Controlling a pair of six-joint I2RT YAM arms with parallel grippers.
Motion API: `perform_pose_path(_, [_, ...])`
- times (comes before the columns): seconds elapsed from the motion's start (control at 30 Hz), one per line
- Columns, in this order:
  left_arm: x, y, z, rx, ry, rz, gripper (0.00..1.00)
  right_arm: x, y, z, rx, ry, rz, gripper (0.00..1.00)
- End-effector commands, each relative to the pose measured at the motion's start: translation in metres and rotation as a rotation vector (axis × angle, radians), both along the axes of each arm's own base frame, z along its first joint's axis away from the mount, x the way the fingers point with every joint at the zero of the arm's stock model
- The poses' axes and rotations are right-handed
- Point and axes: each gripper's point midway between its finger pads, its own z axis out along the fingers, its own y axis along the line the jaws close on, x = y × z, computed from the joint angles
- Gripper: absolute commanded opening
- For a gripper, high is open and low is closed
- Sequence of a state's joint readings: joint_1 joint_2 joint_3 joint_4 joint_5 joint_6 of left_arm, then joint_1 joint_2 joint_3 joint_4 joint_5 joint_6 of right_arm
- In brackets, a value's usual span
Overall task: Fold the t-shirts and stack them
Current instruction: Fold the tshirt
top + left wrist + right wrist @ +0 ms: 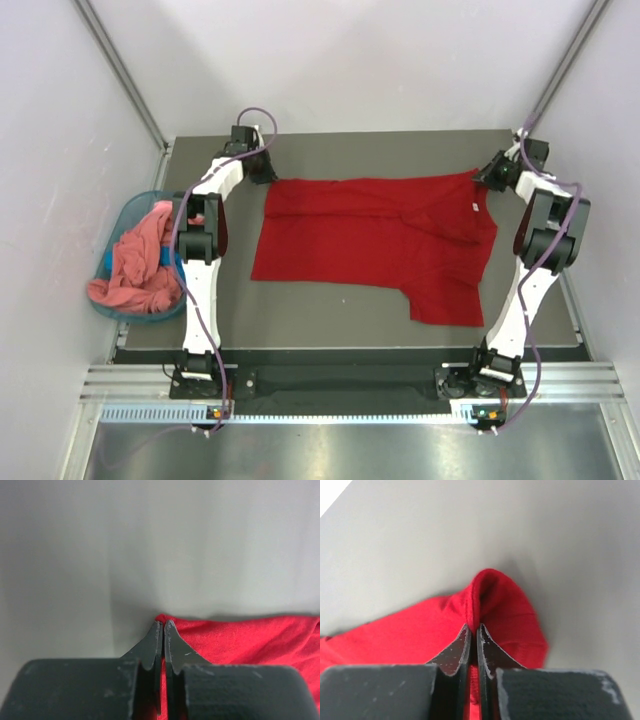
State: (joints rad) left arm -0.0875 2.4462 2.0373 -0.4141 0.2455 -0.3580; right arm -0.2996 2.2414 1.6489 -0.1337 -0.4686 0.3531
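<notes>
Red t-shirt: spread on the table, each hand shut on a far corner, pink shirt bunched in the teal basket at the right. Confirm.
Wrong side: the top external view shows the teal basket with the pink shirt at the left. Otherwise right: the red t-shirt is spread on the table, left hand and right hand each shut on a far corner.

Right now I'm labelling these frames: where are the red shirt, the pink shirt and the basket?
red shirt (pixel 350 235): top view, middle of its body.
pink shirt (pixel 138 265): top view, bunched cloth inside the basket.
basket (pixel 119 223): top view, its teal left wall.
</notes>
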Motion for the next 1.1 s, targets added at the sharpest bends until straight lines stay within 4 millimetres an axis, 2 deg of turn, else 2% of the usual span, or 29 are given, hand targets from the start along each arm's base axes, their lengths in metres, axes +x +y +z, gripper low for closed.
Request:
perform_pose_path(0.0, [0.009, 0.018, -0.006, 0.009, 0.013, 0.097, 0.00, -0.001, -0.036, 0.022, -0.038, -0.068, -0.103, 0.00])
perform_pose_path(0.03, [0.009, 0.022, -0.007, 0.010, 0.020, 0.120, 0.00, -0.003, -0.045, 0.024, -0.036, -0.086, -0.134, 0.00])
perform_pose_path(0.13, [0.011, 0.029, -0.003, 0.018, 0.016, 0.167, 0.00, -0.013, -0.054, 0.023, -0.022, -0.088, -0.179, 0.00])
perform_pose_path(0.3, [0.013, 0.027, -0.002, -0.005, 0.015, 0.176, 0.00, -0.024, -0.050, 0.014, 0.012, -0.065, -0.196, 0.00])
perform_pose_path(0.37, [0.014, 0.025, -0.001, -0.019, 0.011, 0.172, 0.00, -0.022, -0.047, 0.018, 0.034, -0.092, -0.207, 0.00])
perform_pose_path(0.47, [0.015, 0.019, 0.003, -0.047, 0.003, 0.144, 0.00, -0.024, -0.042, 0.019, 0.056, -0.103, -0.203, 0.07])
perform_pose_path(0.5, [0.015, 0.017, 0.005, -0.050, 0.000, 0.137, 0.00, -0.023, -0.042, 0.021, 0.059, -0.105, -0.200, 0.15])
perform_pose_path(0.6, [0.013, 0.012, 0.016, -0.075, -0.009, 0.111, 0.23, -0.021, -0.038, 0.030, 0.080, -0.108, -0.174, 0.28])
perform_pose_path(0.67, [0.012, 0.010, 0.030, -0.085, -0.026, 0.100, 0.33, -0.023, -0.039, 0.034, 0.075, -0.091, -0.186, 0.32])
perform_pose_path(0.7, [0.012, 0.009, 0.036, -0.085, -0.034, 0.096, 0.35, -0.025, -0.040, 0.042, 0.063, -0.091, -0.197, 0.36])
perform_pose_path(0.73, [0.011, 0.009, 0.048, -0.086, -0.051, 0.090, 0.37, -0.035, -0.043, 0.034, 0.048, -0.023, -0.225, 0.38])
perform_pose_path(0.8, [0.010, 0.008, 0.063, -0.087, -0.069, 0.078, 0.39, -0.043, -0.048, 0.043, 0.003, 0.011, -0.252, 0.42])
perform_pose_path(0.83, [0.008, 0.009, 0.077, -0.083, -0.087, 0.072, 0.40, -0.060, -0.051, 0.033, -0.038, 0.104, -0.280, 0.42])
perform_pose_path(0.87, [0.006, 0.009, 0.083, -0.080, -0.091, 0.071, 0.40, -0.065, -0.052, 0.035, -0.059, 0.119, -0.287, 0.43])
perform_pose_path(0.97, [-0.003, 0.013, 0.103, -0.057, -0.096, 0.075, 0.42, -0.084, -0.046, 0.044, -0.110, 0.155, -0.271, 0.43])
perform_pose_path(1.03, [-0.012, 0.012, 0.116, -0.055, -0.097, 0.067, 0.43, -0.094, -0.031, 0.052, -0.154, 0.159, -0.203, 0.44])
perform_pose_path(1.07, [-0.020, 0.011, 0.110, -0.057, -0.071, 0.062, 0.43, -0.097, -0.021, 0.054, -0.162, 0.157, -0.161, 0.44])
